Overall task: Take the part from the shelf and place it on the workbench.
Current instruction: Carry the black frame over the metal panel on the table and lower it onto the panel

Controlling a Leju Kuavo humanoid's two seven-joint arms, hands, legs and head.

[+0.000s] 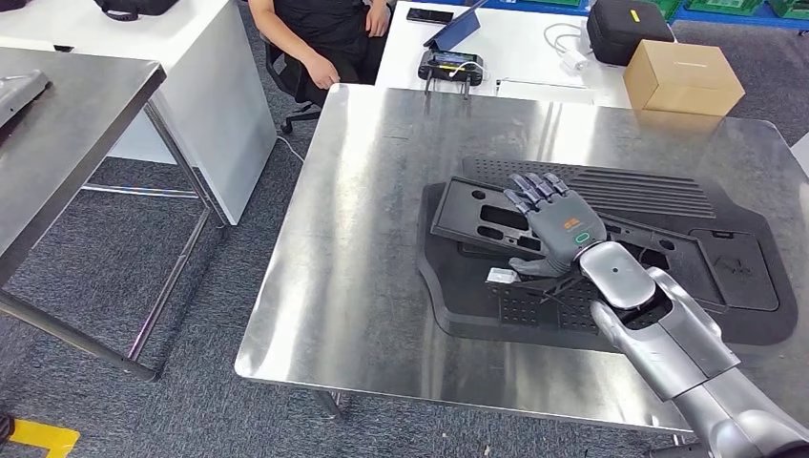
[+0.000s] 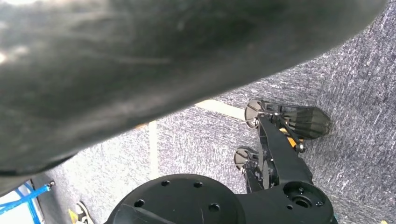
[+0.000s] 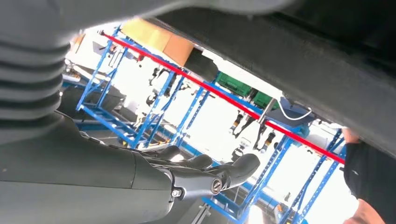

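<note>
The part [image 1: 482, 221], a flat black panel with cut-outs, lies slightly tilted on a larger black moulded panel [image 1: 744, 305] on the steel workbench [image 1: 363, 229]. My right hand [image 1: 558, 227] is stretched flat over the part's middle, with its thumb beside the near edge. In the right wrist view the part [image 3: 299, 70] is a dark band close by. The fingers [image 3: 210, 175] are straight, and a gap of light separates them from the part. A dark blurred mass [image 2: 140, 70] covers much of the left wrist view; my left hand cannot be made out there.
A cardboard box [image 1: 682, 76], a black case [image 1: 625, 29] and a controller [image 1: 450, 65] sit on the white table behind the workbench. A seated person [image 1: 329, 38] is at the back. A second steel table [image 1: 57, 134] stands to the left, across a carpeted gap.
</note>
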